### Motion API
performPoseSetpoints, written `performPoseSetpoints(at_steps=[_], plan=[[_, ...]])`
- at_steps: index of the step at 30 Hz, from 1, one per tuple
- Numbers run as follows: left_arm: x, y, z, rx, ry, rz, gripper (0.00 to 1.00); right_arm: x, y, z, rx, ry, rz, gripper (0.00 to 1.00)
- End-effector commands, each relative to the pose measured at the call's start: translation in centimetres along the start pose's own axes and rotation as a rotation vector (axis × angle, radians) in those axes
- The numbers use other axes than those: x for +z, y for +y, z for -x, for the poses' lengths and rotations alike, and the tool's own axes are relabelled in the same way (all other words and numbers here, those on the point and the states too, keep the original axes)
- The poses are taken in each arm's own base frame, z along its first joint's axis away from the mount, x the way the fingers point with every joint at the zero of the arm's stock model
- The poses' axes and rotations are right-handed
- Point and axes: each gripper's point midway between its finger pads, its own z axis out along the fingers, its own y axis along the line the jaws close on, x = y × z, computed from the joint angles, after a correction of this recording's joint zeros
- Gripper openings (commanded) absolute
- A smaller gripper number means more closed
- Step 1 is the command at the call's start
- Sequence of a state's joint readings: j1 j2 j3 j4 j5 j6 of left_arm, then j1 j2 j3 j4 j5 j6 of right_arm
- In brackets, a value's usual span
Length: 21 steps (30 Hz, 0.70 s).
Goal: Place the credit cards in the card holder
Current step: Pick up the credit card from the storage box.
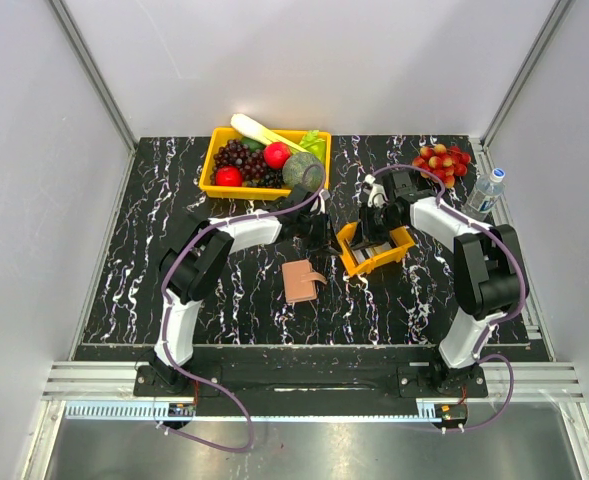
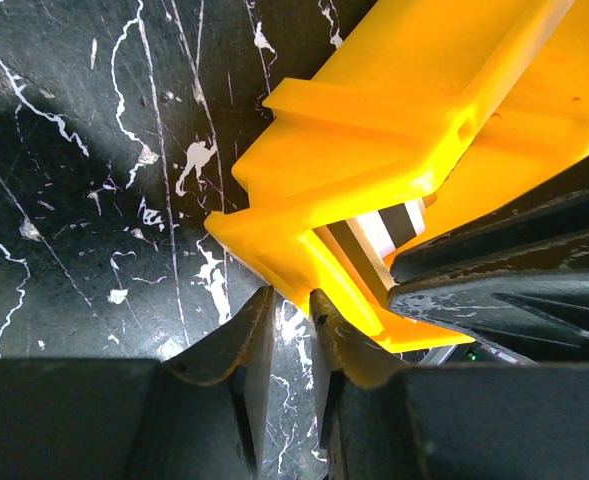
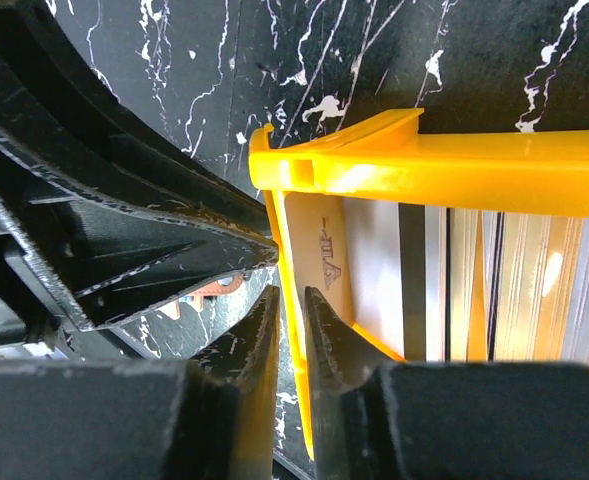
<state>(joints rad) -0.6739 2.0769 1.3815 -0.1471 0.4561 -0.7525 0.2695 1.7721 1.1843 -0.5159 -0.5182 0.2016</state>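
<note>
The credit cards stand on edge in a small orange tray at mid table. In the right wrist view a beige card leans on the tray wall, with white and grey cards beside it. My right gripper is shut just inside that wall. My left gripper is at the tray's left corner, jaws nearly together with nothing between them. Card edges show there. The tan-pink card holder lies folded to the left of the tray, untouched.
A yellow bin of fruit stands at the back left. A cluster of red fruit and a water bottle are at the back right. Both arms crowd around the tray.
</note>
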Motion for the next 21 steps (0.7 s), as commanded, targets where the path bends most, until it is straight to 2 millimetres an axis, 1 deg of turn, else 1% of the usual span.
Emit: performPoseSetpoints(at_steps=[1, 4, 6, 8, 10, 13, 15, 21], plan=[[-0.7, -1.9, 1.8, 0.040, -0.055, -0.061, 0.24, 0.6, 0.8, -0.1, -0.007, 0.029, 0.046, 0.22], [-0.7, -1.8, 1.9, 0.038, -0.057, -0.060, 0.23, 0.7, 1.1, -0.3, -0.005, 0.037, 0.069, 0.21], [-0.8, -1.7, 1.9, 0.034, -0.058, -0.055, 0.22, 0.5, 1.8, -0.3, -0.011, 0.043, 0.105, 0.21], [-0.8, -1.6, 1.9, 0.033, -0.059, -0.057, 0.21, 0.3, 1.9, 0.0, -0.007, 0.027, 0.099, 0.22], [-0.8, -1.5, 1.9, 0.029, -0.059, -0.053, 0.21, 0.3, 1.5, 0.2, -0.008, 0.019, 0.074, 0.22], [-0.9, -1.5, 1.9, 0.028, -0.059, -0.056, 0.20, 0.4, 0.3, 0.5, -0.004, 0.002, 0.002, 0.18], [-0.9, -1.5, 2.0, 0.029, -0.064, -0.056, 0.20, 0.4, -0.2, 0.4, -0.007, 0.006, -0.023, 0.15], [-0.9, -1.6, 2.2, 0.024, -0.066, -0.065, 0.19, 0.5, -0.8, 0.4, -0.036, -0.004, -0.090, 0.16]])
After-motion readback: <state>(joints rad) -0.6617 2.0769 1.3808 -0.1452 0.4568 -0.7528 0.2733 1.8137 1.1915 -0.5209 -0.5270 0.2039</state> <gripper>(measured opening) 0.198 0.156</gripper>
